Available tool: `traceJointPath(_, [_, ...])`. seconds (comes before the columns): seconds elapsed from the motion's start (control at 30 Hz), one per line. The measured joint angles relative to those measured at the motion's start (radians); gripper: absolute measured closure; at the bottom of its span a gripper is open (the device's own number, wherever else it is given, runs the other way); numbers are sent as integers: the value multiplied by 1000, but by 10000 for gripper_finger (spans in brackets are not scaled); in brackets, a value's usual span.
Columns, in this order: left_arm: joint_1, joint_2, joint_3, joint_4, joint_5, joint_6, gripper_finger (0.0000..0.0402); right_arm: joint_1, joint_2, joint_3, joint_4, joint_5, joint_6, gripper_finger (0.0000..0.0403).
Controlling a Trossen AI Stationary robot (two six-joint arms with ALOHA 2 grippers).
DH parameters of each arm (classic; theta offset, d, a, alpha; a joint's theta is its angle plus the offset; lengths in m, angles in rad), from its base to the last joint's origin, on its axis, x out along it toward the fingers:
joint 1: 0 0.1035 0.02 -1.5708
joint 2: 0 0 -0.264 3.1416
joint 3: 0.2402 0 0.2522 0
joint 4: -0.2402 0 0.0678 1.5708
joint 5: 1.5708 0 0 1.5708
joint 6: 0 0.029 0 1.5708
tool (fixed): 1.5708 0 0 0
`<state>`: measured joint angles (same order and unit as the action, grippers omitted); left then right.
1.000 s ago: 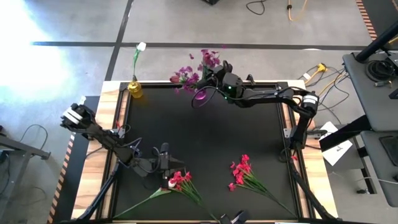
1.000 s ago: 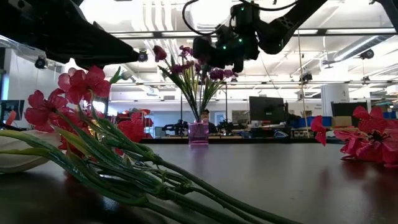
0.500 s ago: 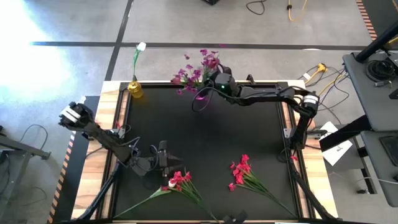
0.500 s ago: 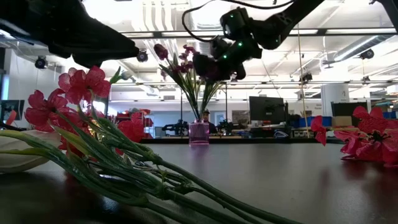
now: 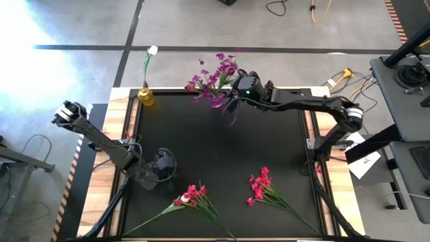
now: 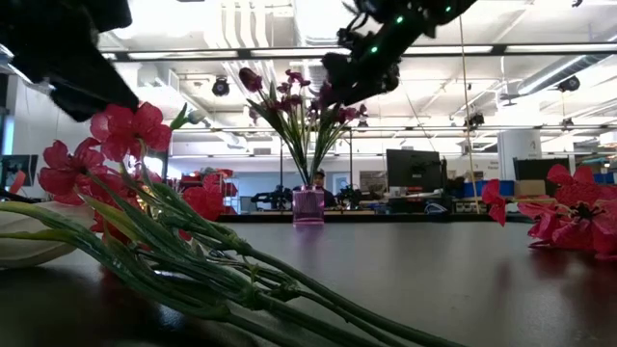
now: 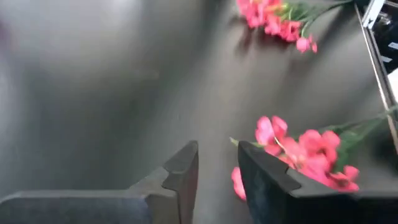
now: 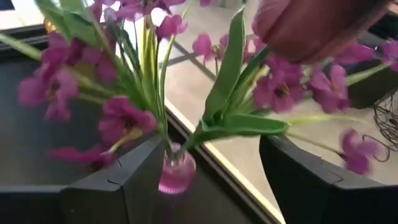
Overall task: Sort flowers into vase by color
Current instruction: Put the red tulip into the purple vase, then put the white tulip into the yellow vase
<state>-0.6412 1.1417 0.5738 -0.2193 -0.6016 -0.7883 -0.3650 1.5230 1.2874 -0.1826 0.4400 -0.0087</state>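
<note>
Right gripper (image 5: 236,89): it hangs at the back edge of the table, just beside the purple flowers (image 5: 213,75), fingers spread wide with nothing between them. In the right wrist view the stems and a leaf pass through the gap, touching neither finger.
Pink vase (image 8: 176,173): small, clear-pink, upright at the back edge. The purple spray fans out of its mouth in the low view.
Step in hand: I read this as a release just made; the purple bunch stands in its vase and the arm needs to clear out.
How to do it well: draw up and back along the line of the stems, fingers kept wide, so no leaf snags and tips that light little vase. No sideways sweep.
Left gripper (image 5: 161,163): low over the near left of the table, just short of the near red-pink spray (image 5: 193,194). Its fingers (image 7: 183,168) show a narrow gap, holding nothing.
Its approach: go for the green stems below the blooms, not the petals, and widen the gap first.
Second red-pink spray (image 5: 261,186): lies flat, near right, untouched.
Yellow vase (image 5: 146,97): back left corner, one white bloom (image 5: 152,50) in it.
Left to sort: both red-pink sprays lie on the table.
</note>
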Motion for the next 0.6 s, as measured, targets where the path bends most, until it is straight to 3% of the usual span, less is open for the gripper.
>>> traceJointPath(0.1, [-21, 9, 26, -95, 84, -143, 282, 19, -45, -29, -57, 3, 10, 135])
traceJointPath(0.33, [-180, 154, 97, -128, 410, -574, 254, 94, -134, -157, -42, 1, 16, 131])
traceJointPath(0.47, [-266, 277, 209, -201, 458, -751, 237, 137, -169, -227, 23, 1, -3, 131])
traceJointPath(0.6, [-280, 414, 340, -380, 458, -765, 228, 191, -220, -271, 94, 2, -69, 133])
